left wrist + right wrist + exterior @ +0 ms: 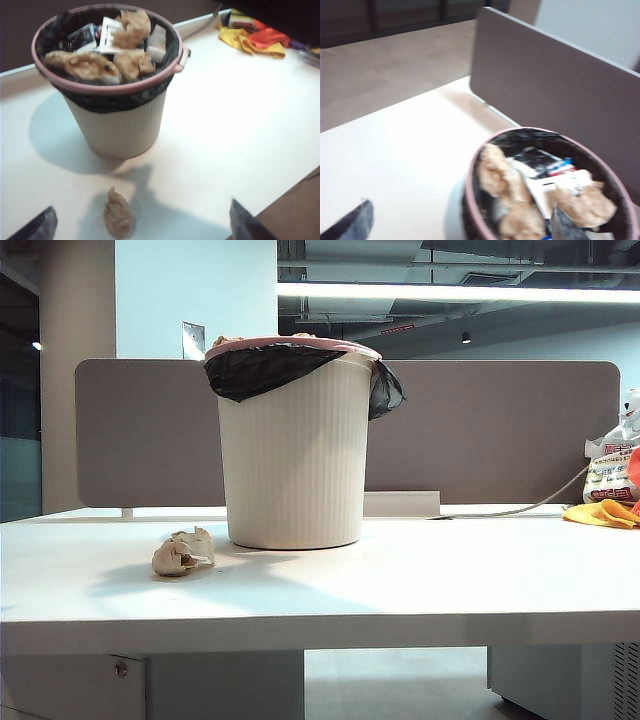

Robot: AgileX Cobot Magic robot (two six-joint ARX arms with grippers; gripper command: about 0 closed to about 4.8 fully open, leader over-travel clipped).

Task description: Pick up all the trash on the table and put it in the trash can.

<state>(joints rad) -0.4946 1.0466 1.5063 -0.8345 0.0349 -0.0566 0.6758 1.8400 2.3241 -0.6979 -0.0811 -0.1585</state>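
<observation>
Trash can (294,455) sits centre frame in the exterior view on the white worktop (420,580), already holding several tan paper wads (90,65) plus other packaging. One paper wad (183,551) is left on the worktop, lower left of the can, just beside its base. Left end effector (142,225) is spread wide and empty above that wad; right end effector (460,222) is released, empty, over the can's rim.

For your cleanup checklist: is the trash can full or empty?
Nearly full. In the left wrist view the trash can holds paper wads and wrappers up to its rim. One wad lies on the table.
</observation>
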